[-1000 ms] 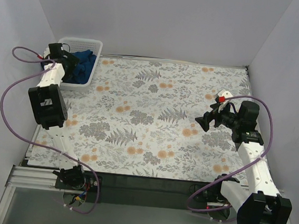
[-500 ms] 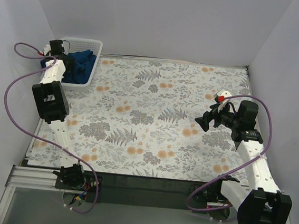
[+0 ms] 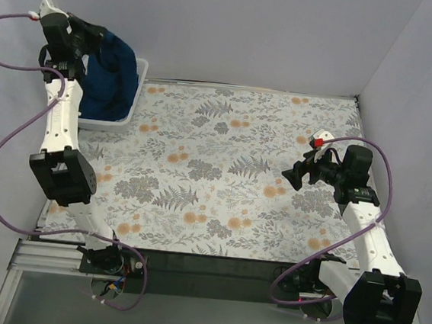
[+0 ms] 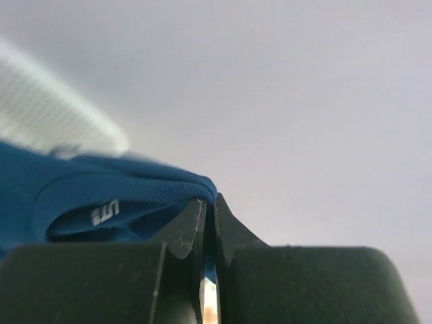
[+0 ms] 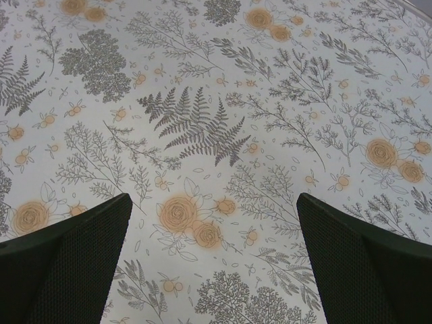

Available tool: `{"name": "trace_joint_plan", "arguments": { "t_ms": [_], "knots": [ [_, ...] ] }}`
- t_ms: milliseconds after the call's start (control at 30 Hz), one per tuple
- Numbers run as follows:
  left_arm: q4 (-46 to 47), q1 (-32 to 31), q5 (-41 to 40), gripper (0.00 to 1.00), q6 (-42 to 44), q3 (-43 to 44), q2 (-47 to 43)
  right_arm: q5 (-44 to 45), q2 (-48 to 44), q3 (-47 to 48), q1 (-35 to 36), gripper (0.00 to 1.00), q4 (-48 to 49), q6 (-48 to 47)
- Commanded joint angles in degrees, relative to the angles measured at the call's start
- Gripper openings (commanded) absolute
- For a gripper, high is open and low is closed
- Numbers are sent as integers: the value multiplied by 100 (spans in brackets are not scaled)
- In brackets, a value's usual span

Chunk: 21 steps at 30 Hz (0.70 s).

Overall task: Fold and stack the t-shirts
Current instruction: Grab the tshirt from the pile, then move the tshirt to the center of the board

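Left gripper (image 3: 93,32) sits up high over the far-left corner, jaws pressed together and pinching a fold of the navy t-shirt (image 3: 108,75). The left wrist view confirms it: dark fingers (image 4: 182,233) are tight on a thin ridge of blue cloth, with no gap to speak of. A small white mark (image 4: 104,214) shows on the fabric just left of the grip. The shirt hangs bunched from the pinch, draping down in front of the white mesh basket (image 3: 137,85). Its lower end is down at basket level; I can't tell whether it rests inside or just hangs there. The basket is tucked against the left wall at the far-left edge of the floral table (image 3: 222,178). Right gripper (image 3: 289,177) is on the far side of the scene, well apart from the shirt, hovering over the right part of the table. Its jaws are spread wide and hold nothing, with only fern and flower print between the two fingers (image 5: 81,263) in its wrist view. A purple cable (image 3: 3,141) loops beside the left arm.
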Motion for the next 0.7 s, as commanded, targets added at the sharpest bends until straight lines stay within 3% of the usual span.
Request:
{"name": "trace_joint_plan", "arguments": {
  "t_ms": [0, 267, 500, 667],
  "knots": [
    [933, -232, 865, 0, -208, 343, -787, -27, 75, 18, -35, 98, 39, -96],
    [1514, -1585, 1059, 0, -155, 1011, -1595, -36, 23, -35, -114, 98, 39, -158],
    [1682, -2263, 1322, 0, -541, 486, -2430, -194, -196, -79, -211, 98, 39, -263],
    [1971, -2685, 1638, 0, -962, 63, -2844, -791, -477, -167, -290, 98, 39, -421]
  ]
}}
